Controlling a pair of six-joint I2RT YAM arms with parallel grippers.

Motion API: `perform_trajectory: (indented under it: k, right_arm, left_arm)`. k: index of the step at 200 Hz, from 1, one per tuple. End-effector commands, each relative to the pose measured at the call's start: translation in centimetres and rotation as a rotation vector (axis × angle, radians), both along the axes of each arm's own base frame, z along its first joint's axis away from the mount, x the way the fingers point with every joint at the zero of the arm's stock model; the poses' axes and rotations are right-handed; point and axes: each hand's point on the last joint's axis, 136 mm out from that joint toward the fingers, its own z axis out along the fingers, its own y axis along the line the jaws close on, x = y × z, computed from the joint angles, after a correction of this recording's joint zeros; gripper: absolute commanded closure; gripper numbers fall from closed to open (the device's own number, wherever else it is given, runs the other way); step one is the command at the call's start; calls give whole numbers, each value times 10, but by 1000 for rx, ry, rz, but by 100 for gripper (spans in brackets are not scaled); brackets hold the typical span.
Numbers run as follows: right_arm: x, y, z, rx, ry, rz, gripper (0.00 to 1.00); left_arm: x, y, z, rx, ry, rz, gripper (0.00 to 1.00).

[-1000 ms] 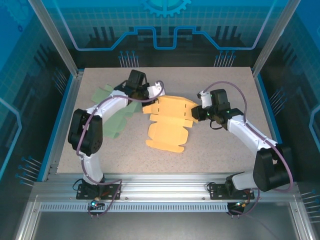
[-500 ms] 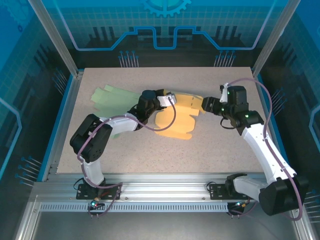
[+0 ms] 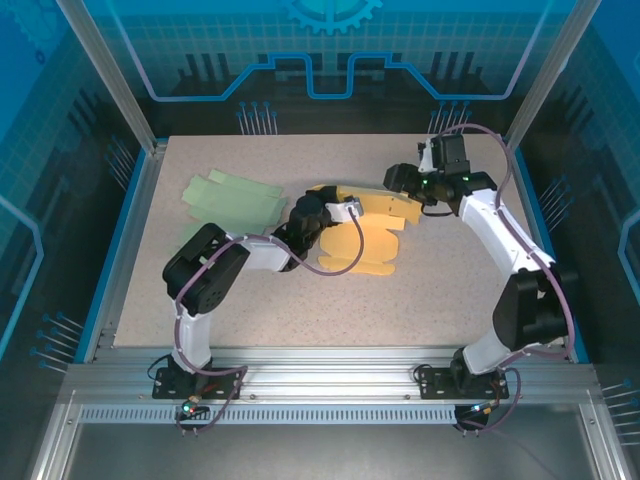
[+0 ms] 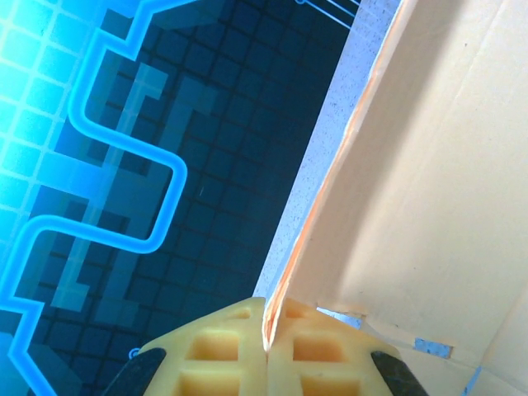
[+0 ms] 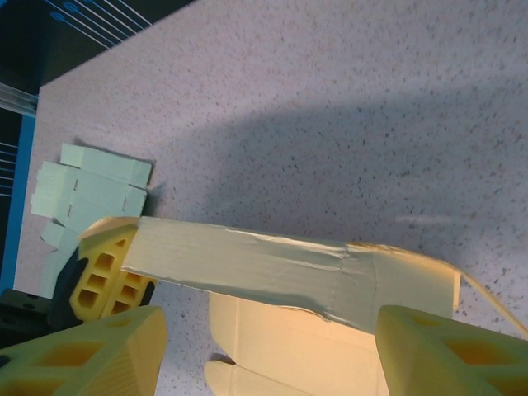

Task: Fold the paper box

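Observation:
The orange paper box [image 3: 362, 245] lies partly folded at mid-table, its far panel lifted off the surface. My left gripper [image 3: 337, 207] is shut on that panel's left edge; in the left wrist view its fingers [image 4: 223, 351] pinch the thin cardboard edge [image 4: 330, 206], with the left gripper [image 4: 268, 320] at the bottom of the frame. My right gripper [image 3: 400, 181] hovers open over the panel's right end. In the right wrist view the right gripper [image 5: 271, 323] straddles the raised strip of the box [image 5: 272, 268] without touching it.
A flat green paper sheet [image 3: 235, 197] lies at the left rear, also seen as green paper [image 5: 91, 194] beyond the left gripper's fingers [image 5: 103, 279]. Bare speckled table [image 3: 450, 290] stretches in front and to the right. Frame posts and blue walls ring the table.
The right gripper opened, let go of the box's right edge and moved toward the far side. The left gripper carried the box rightward, and the far panel now stands raised.

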Motion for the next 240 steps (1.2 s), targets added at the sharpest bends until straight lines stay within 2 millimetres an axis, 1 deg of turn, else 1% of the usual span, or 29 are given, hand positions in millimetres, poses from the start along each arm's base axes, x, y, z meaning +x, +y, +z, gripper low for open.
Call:
perform_trajectory:
  k: [1, 28, 42, 90, 106, 123, 132, 137, 140, 150, 166, 188, 193, 202, 208, 226, 240]
  right_arm:
    - [5, 6, -17, 67, 63, -2, 31]
    - [10, 20, -39, 143, 119, 22, 32]
    - [12, 27, -46, 185, 135, 32, 33]
    - [24, 34, -64, 260, 159, 14, 35]
    - [27, 34, -69, 283, 161, 1, 42]
    - [27, 32, -73, 287, 159, -13, 55]
    - [26, 30, -73, 277, 153, -20, 56]
    - [26, 29, -72, 272, 146, -22, 60]
    - [25, 28, -72, 266, 146, -23, 61]
    - [22, 25, -71, 249, 140, -25, 68]
    - [14, 19, -71, 212, 132, -30, 72]
    - [-3, 9, -74, 166, 123, -37, 69]
    - [-8, 6, -74, 161, 120, -39, 66]
    - [-15, 2, -75, 156, 115, -44, 57]
    - [-20, -2, -74, 154, 110, -46, 53]
    - [-35, -8, -67, 139, 82, -29, 48]
    - [-49, -13, -64, 120, 64, -20, 46]
  left_arm:
    - [2, -3, 18, -26, -82, 19, 100]
    - [4, -3, 14, -24, -78, 29, 100]
    - [5, -3, 13, -27, -74, 34, 100]
    - [-2, -5, 3, -38, -53, 26, 100]
    - [-7, -7, -2, -48, -37, 19, 100]
    - [-13, -10, -8, -50, -20, 10, 100]
    - [-16, -12, -10, -53, -15, 10, 100]
    - [-18, -14, -12, -53, -12, 10, 100]
    - [-18, -15, -12, -55, -12, 12, 100]
    - [-21, -16, -13, -60, -13, 18, 100]
    - [-25, -21, -13, -57, -16, 35, 100]
    - [-30, -18, -6, -86, -32, 110, 100]
    - [-32, -17, -6, -97, -30, 122, 100]
    - [-35, -14, -8, -118, -14, 137, 100]
    - [-38, -12, -10, -133, 3, 141, 100]
    - [-45, -6, -13, -162, 41, 145, 100]
    - [-50, -4, -12, -179, 60, 143, 100]
